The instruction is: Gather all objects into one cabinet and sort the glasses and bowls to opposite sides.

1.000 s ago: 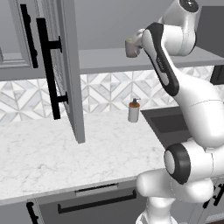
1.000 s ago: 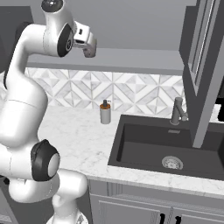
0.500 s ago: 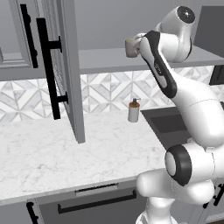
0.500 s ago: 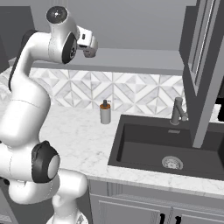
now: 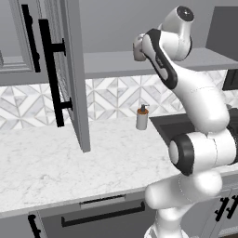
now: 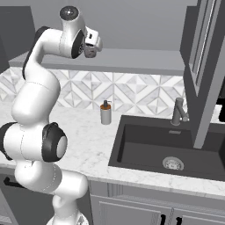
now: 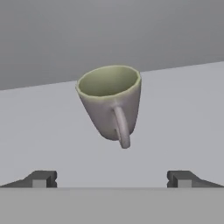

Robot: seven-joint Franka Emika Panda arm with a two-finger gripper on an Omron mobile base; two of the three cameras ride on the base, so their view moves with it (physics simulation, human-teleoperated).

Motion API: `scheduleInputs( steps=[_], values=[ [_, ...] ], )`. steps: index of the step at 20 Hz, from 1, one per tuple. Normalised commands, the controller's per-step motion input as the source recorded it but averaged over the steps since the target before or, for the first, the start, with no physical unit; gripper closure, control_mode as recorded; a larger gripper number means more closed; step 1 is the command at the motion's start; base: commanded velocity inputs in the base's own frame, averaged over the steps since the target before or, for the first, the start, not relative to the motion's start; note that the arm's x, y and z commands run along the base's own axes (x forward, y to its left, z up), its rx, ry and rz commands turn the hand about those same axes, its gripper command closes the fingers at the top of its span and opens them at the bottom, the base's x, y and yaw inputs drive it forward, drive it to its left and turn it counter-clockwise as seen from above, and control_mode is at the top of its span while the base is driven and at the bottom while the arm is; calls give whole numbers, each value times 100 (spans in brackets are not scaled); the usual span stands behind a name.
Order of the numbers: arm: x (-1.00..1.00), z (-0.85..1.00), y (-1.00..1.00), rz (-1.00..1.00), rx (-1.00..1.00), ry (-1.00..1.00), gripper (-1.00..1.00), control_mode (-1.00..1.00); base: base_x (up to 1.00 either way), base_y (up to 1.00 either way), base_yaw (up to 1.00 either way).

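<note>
Standing on the plain grey shelf [image 7: 52,131] of the open wall cabinet [image 5: 69,79], a grey-beige mug [image 7: 111,103] faces the hand camera with its side handle turned toward the lens and its pale-green inside visible from above. It appears tilted in the hand view, though that view rolls with the hand, so whether the mug really leans cannot be told. The robot's fingers [image 7: 111,178] are spread wide apart at the bottom of that view, one tip far to each side, with the mug ahead of them, clear of both tips and not gripped.

From the left base view, the same mug [image 5: 137,48] peeks out beside the raised forearm at shelf height, mostly hidden by the arm. From the right base view, the hand [image 6: 91,45] is held up at the shelf's front edge.

Below the shelf, a soap dispenser [image 6: 105,113] stands on the marble surface [image 5: 46,162] against the patterned backsplash. To its side lies a dark sink [image 6: 167,147] with a faucet [image 6: 178,112] behind it.
</note>
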Motion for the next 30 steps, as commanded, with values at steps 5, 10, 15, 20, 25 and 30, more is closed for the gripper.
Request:
scheduleInputs(
  steps=[5,10,15,20,25,30],
  values=[
    [37,-6,0,0,0,0,-100,-100,0,0,0],
    [29,-17,0,0,0,0,-100,-100,0,0,0],
    [22,-14,0,0,0,0,-100,-100,0,0,0],
    [7,-11,0,0,0,-1,-100,-100,0,0,0],
    [5,-14,0,0,-1,-10,-100,-100,0,0,0],
    [17,-27,0,0,-2,-14,-100,-100,0,0,0]
  ],
)
